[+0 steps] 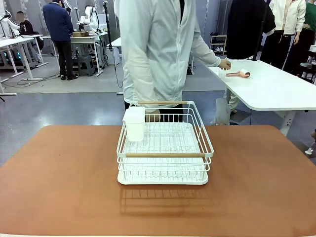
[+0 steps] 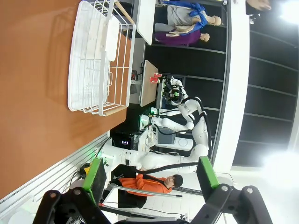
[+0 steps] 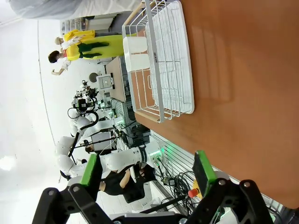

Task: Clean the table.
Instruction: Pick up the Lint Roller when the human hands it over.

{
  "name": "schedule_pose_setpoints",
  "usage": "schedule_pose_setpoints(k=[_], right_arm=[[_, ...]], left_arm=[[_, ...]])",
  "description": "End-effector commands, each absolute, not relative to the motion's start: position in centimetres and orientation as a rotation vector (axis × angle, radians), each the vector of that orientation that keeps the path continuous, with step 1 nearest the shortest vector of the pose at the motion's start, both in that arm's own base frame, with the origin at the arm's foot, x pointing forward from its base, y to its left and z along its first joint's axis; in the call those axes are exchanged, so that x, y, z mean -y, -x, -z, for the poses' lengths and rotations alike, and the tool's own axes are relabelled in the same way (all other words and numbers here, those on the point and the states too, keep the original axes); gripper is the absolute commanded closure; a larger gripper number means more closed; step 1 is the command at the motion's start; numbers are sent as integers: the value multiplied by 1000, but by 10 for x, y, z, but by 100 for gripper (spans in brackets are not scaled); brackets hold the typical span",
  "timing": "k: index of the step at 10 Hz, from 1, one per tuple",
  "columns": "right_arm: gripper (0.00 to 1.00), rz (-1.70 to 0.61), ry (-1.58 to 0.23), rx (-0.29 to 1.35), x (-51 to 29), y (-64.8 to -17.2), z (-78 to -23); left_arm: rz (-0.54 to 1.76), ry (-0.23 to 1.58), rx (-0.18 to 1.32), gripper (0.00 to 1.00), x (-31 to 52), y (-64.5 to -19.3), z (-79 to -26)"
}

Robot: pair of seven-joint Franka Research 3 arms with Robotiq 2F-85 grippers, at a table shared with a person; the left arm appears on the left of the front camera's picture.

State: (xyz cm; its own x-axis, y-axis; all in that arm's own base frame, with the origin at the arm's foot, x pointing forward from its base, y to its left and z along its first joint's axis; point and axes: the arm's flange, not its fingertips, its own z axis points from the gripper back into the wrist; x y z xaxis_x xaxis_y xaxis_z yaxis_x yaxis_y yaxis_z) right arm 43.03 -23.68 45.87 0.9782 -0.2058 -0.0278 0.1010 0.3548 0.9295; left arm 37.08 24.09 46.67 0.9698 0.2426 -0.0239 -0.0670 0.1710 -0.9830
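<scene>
Nearest to me, in the left wrist view, the left gripper (image 2: 149,173) holds its two fingers (image 2: 96,179), faced with green pads, wide apart with nothing between them. In the right wrist view the right gripper (image 3: 146,171) stands the same way, its jaws spread and empty. Both hang off the near edge of the table (image 1: 59,187), whose reddish-brown matte top spans the front view from side to side. Near the table's middle, somewhat toward the far edge, sits a white wire rack (image 1: 165,148) on a white tray (image 1: 163,178). The rack has a pale wooden handle (image 1: 165,155) across its near rim and a second across its far rim. A white rectangular container (image 1: 134,123) hangs inside the rack's far left corner. On the rack's rim, in the right wrist view, I see a small dark print (image 3: 154,57), too small for me to read. I can make out no other writing or brand. Beyond the table's far edge, just behind the rack, a person (image 1: 158,49) in a pale zipped jacket stands. One hand (image 1: 225,64) reaches to a white table (image 1: 276,91) farther off on the right. A pink object (image 1: 238,74) lies there, just beside that hand.
</scene>
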Motion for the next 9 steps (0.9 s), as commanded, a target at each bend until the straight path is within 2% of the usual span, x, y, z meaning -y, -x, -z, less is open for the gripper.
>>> schedule_pose_setpoints(k=[1,9], right_arm=[[0,195,-1192,105,236,-429,-462],[0,195,-1192,105,236,-429,-462]], left_arm=[[-222,1386,155,0,-242,-368,-468],[-222,1386,155,0,-242,-368,-468]])
